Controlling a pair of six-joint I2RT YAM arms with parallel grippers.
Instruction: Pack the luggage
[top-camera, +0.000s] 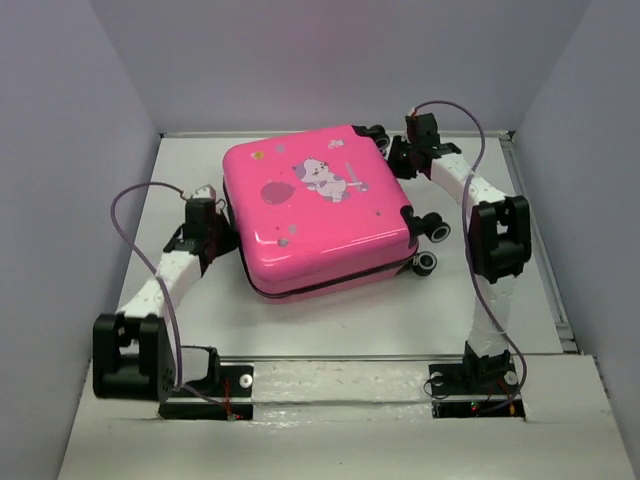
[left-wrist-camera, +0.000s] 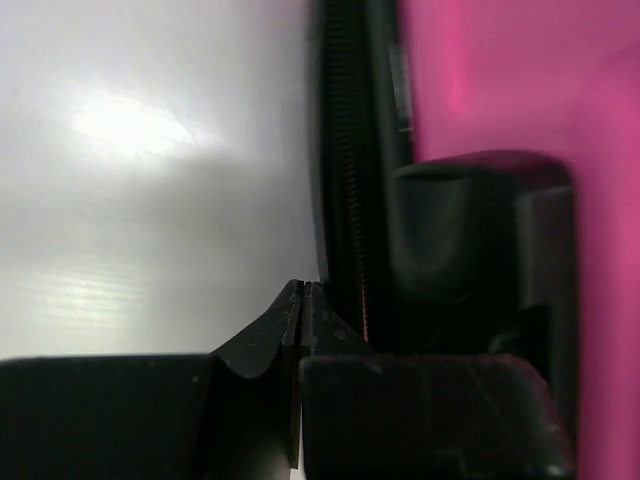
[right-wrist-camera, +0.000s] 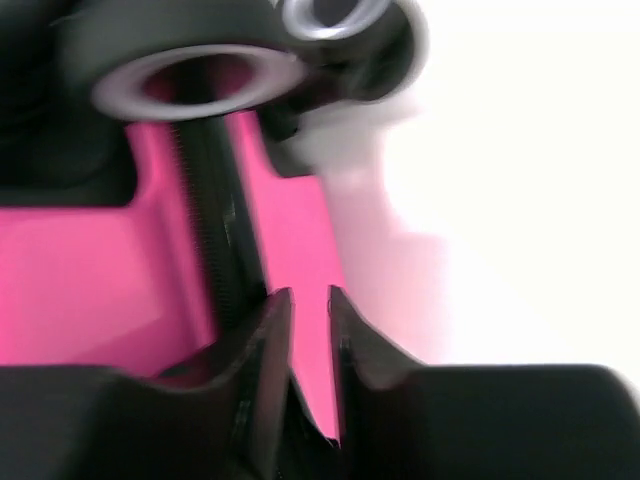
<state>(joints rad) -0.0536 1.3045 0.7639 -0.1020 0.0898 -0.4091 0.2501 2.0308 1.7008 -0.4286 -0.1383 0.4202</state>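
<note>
The hot-pink luggage (top-camera: 310, 210) lies flat and closed on the table, cartoon-print lid facing up. My left gripper (top-camera: 224, 222) is pressed against its left side. In the left wrist view the left gripper (left-wrist-camera: 303, 285) is shut, jaws touching with nothing visible between them, right beside the black zipper band (left-wrist-camera: 345, 150) and the pink shell (left-wrist-camera: 500, 80). My right gripper (top-camera: 396, 157) is at the far right corner by the wheels. There the right gripper (right-wrist-camera: 310, 292) shows a narrow gap, open over the pink shell (right-wrist-camera: 290, 220), next to the zipper (right-wrist-camera: 205, 220) and a black wheel (right-wrist-camera: 200, 75).
Two more black wheels (top-camera: 430, 228) stick out on the suitcase's right side. White walls close in the table (top-camera: 400, 320) at the left, back and right. The two arm bases sit on a rail (top-camera: 340, 370) at the near edge.
</note>
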